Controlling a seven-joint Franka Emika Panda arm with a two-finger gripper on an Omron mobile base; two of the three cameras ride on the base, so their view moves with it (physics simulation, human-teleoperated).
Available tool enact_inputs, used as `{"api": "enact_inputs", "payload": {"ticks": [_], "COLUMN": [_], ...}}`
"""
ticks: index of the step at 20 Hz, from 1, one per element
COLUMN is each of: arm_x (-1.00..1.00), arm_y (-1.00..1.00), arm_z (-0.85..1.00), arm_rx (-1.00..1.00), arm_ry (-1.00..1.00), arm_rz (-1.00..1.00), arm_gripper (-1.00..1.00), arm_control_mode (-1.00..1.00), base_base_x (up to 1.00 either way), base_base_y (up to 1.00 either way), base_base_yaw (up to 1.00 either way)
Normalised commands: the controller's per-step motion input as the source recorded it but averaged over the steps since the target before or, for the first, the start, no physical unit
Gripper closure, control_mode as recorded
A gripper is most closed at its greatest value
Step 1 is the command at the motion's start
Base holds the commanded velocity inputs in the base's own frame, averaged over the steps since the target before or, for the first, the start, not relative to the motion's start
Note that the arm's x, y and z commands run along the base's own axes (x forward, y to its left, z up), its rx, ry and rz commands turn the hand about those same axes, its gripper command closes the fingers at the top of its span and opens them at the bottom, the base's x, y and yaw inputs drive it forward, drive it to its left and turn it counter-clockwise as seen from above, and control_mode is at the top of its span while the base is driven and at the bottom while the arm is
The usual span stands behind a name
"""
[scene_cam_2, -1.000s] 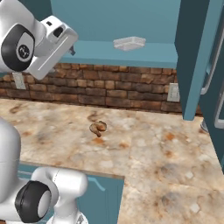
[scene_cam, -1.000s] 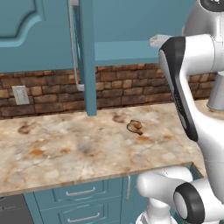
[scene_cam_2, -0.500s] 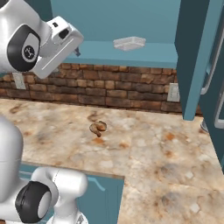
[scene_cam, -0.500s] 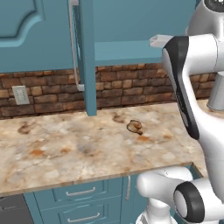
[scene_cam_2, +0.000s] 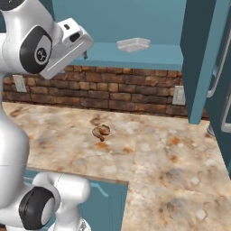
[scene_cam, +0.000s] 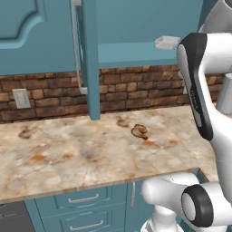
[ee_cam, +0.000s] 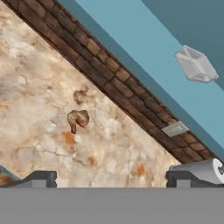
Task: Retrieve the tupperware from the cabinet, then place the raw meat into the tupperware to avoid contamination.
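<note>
The tupperware (scene_cam_2: 133,44) is a shallow translucent box on the bottom shelf of the open teal cabinet (scene_cam_2: 149,57); it also shows as the tupperware (scene_cam: 166,42) and the tupperware (ee_cam: 195,64). The raw meat (scene_cam_2: 101,131), a small curled brown lump, lies on the marble counter (scene_cam_2: 162,158), below and left of the shelf; it shows too as the raw meat (scene_cam: 140,131) and the raw meat (ee_cam: 78,119). My gripper (scene_cam_2: 84,54) hangs in the air left of the tupperware at about shelf height. The gripper (ee_cam: 113,178) is open, its tips far apart with nothing between them.
One open cabinet door (scene_cam: 93,59) hangs over the counter on the left, another door (scene_cam_2: 198,58) on the right. A paper towel roll (ee_cam: 199,168) stands by the brick wall. A wall outlet (scene_cam_2: 179,94) sits under the shelf. Teal drawers (scene_cam: 81,199) run below the counter.
The hand has crept a little to the right, toward the open cabinet shelf. Its jaws stay open; the tupperware and meat have not moved.
</note>
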Motion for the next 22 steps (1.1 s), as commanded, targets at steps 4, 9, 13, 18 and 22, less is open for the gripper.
{"api": "enact_inputs", "payload": {"ticks": [4, 9, 13, 18, 22], "arm_x": [0.10, 0.08, 0.10, 0.13, 0.16], "arm_y": [-0.05, -0.01, 0.00, -0.04, -0.06], "arm_z": [0.00, 0.00, 0.00, 0.00, 0.00], "arm_rx": [0.09, 0.08, 0.07, 0.07, 0.07], "arm_ry": [-0.04, -0.12, -0.14, -0.07, 0.00], "arm_rz": [0.00, 0.00, 0.00, 0.00, 0.00], "arm_gripper": [-1.00, -1.00, -1.00, -1.00, -1.00], "arm_control_mode": [-1.00, -1.00, -1.00, -1.00, -1.00], "base_base_x": [0.00, 0.00, 0.00, 0.00, 0.00], "base_base_y": [0.00, 0.00, 0.00, 0.00, 0.00], "base_base_yaw": [0.00, 0.00, 0.00, 0.00, 0.00]}}
